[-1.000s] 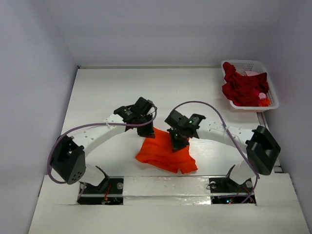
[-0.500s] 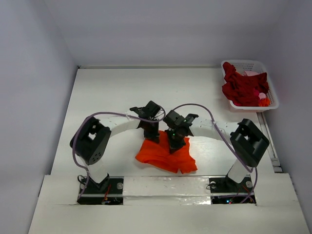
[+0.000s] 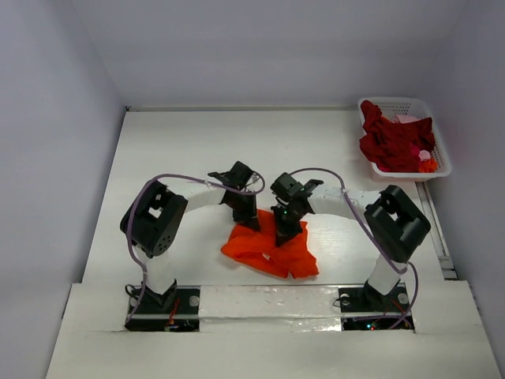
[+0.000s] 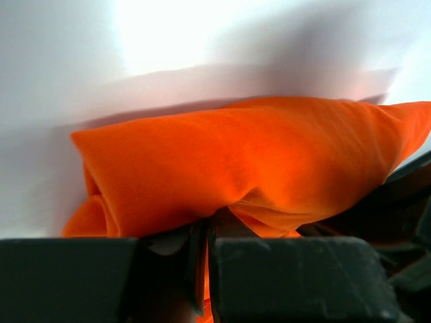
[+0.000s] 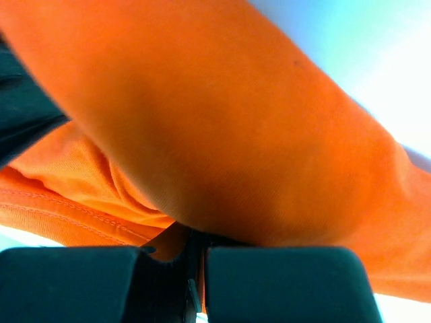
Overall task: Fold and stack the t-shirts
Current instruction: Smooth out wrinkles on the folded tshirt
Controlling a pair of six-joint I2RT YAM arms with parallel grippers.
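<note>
The bright orange t-shirt [image 3: 268,251] lies bunched on the table near the front edge, between the two arms. My left gripper [image 3: 250,220] is shut on a fold at the shirt's upper left edge; the cloth [image 4: 229,168] fills the left wrist view above the closed jaws. My right gripper [image 3: 285,229] is shut on the shirt's upper middle; orange cloth [image 5: 222,134] bulges over the closed jaws in the right wrist view. The two grippers are close together. Dark red t-shirts [image 3: 394,142] and a bit of pale pink cloth [image 3: 408,120] are heaped in the basket.
A white plastic lattice basket [image 3: 439,140] stands at the back right by the wall. White walls enclose the table [image 3: 189,150] on the left, back and right. The arm bases sit at the near edge.
Both grippers have come down onto the orange shirt and closed in toward each other. The left arm's elbow swung up and right; the shirt's top edge is now pinched by both.
</note>
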